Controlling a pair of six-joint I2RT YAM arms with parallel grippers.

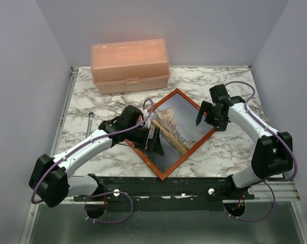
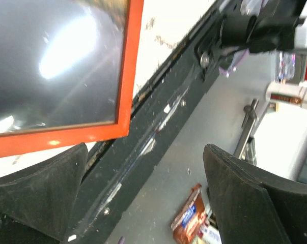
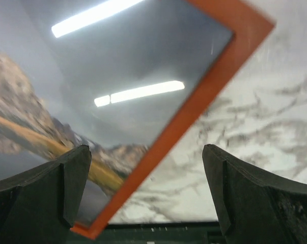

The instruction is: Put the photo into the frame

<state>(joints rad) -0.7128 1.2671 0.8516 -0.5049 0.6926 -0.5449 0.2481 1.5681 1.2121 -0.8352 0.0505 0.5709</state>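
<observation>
The frame (image 1: 189,154) lies flat on the marble table, turned like a diamond, with a reddish-orange border. Inside it sits the photo (image 1: 174,126), a rocky mountain under grey sky, glossy with light reflections. My left gripper (image 1: 156,145) hovers over the frame's left part, open and holding nothing. In the left wrist view the frame's corner (image 2: 127,71) lies upper left of the open left gripper (image 2: 143,198). My right gripper (image 1: 206,121) stands open above the frame's right edge. In the right wrist view the frame's edge (image 3: 194,112) and photo (image 3: 66,127) lie between and beyond the open right gripper (image 3: 145,195).
A peach plastic box (image 1: 130,65) stands at the back of the table. A metal tool (image 1: 89,124) lies near the left edge. The black rail (image 1: 168,185) runs along the table's near edge. A snack packet (image 2: 191,216) lies on the floor below.
</observation>
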